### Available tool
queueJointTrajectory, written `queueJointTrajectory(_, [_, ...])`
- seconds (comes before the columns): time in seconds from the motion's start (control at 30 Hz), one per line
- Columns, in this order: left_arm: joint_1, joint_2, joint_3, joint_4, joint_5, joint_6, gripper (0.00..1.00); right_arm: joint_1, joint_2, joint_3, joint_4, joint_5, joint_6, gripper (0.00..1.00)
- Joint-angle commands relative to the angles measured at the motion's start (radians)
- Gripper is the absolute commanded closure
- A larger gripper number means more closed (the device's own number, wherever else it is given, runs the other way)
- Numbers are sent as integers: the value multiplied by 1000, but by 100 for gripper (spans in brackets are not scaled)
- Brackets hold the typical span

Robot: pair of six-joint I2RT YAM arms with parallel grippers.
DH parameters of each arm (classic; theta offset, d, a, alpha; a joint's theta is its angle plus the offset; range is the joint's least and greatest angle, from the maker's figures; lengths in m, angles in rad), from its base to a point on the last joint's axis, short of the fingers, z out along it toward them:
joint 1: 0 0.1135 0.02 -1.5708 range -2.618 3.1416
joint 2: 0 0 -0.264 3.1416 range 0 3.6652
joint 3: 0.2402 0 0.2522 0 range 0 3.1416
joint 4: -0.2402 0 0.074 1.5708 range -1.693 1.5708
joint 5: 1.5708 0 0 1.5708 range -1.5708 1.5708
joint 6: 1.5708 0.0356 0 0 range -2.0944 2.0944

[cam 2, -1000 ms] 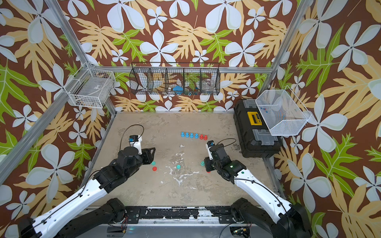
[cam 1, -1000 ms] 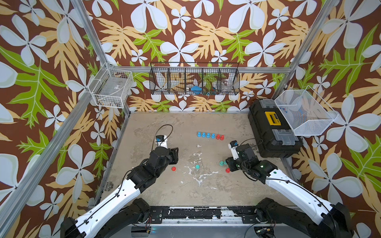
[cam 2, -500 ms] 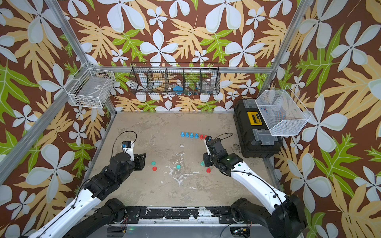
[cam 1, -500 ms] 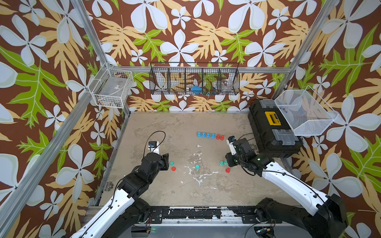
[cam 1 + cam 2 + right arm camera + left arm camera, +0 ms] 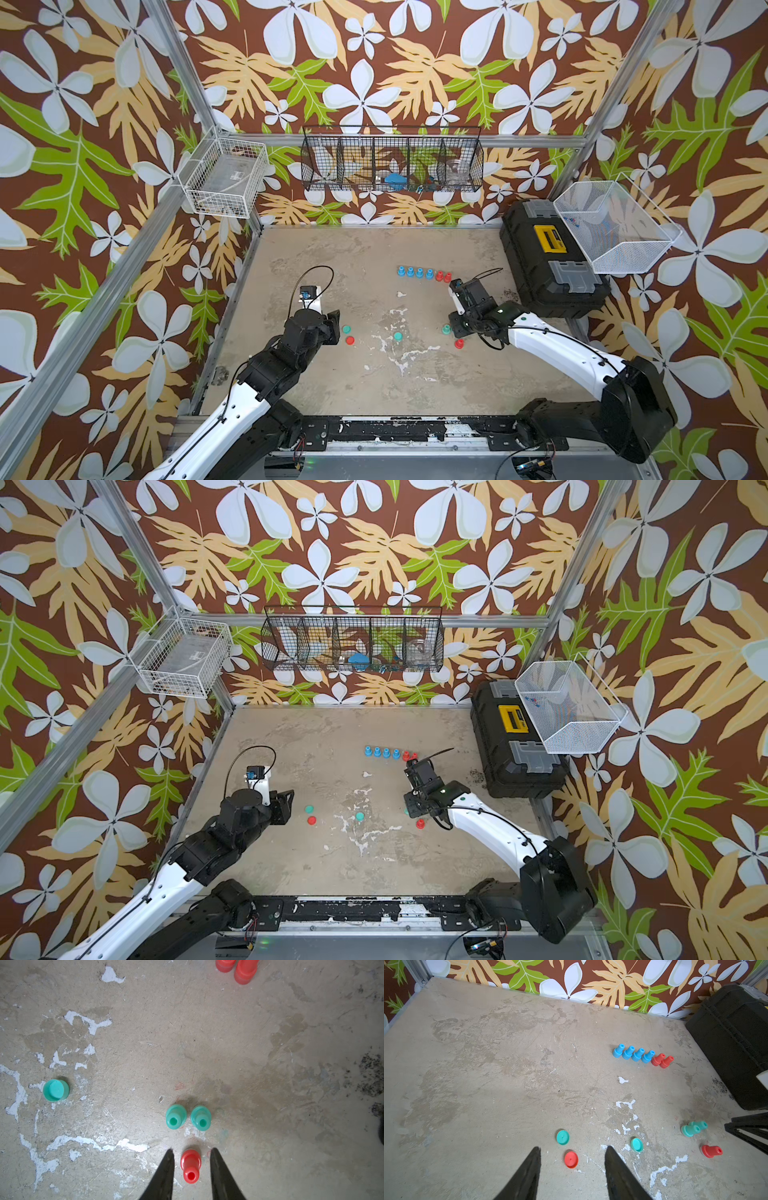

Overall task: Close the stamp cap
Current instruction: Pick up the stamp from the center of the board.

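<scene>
Red stamp (image 5: 190, 1165) stands on the bench (image 5: 324, 257), right of centre in both top views, with no cap on it. Right end effector (image 5: 191, 1149) is released. In the right wrist view its fingers sit either side of the Red stamp with a gap on each side, not touching. Two teal stamps (image 5: 176, 1116) stand side by side just beyond it. Red cap (image 5: 571, 1159) lies flat, left of centre in the top views, well apart from the Red stamp. Left end effector (image 5: 573, 1147) is released, nothing held. Red cap shows between its fingers, untouched. Teal cap (image 5: 563, 1137) is just beside Red cap; second teal cap (image 5: 636, 1144) lies mid-bench. Row of six stamps (image 5: 419, 273), four blue then two red, is higher in the frame. Black toolbox (image 5: 548, 266) sits at the bench's right edge.
</scene>
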Motion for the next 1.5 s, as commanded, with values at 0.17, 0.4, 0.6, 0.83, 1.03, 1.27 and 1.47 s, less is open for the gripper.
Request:
queueJointTrajectory(0.17, [1, 3, -1, 14, 9, 5, 48, 33, 81, 19, 28, 14, 12, 68])
queueJointTrajectory(0.4, [1, 5, -1, 14, 11, 5, 48, 33, 137, 38, 46, 21, 12, 67])
queueJointTrajectory(0.6, [2, 5, -1, 14, 13, 5, 48, 35, 163, 46, 50, 27, 12, 67])
queueJointTrajectory(0.83, [1, 5, -2, 14, 13, 5, 48, 38, 190, 36, 65, 32, 13, 65])
queueJointTrajectory(1.03, [1, 3, -2, 15, 16, 5, 48, 37, 207, 32, 78, 39, 15, 65])
queueJointTrajectory(1.27, [1, 2, -2, 15, 14, 5, 48, 38, 230, 26, 96, 33, 17, 65])
queueJointTrajectory(1.47, [1, 1, -2, 15, 13, 6, 48, 39, 250, 26, 108, 29, 18, 66])
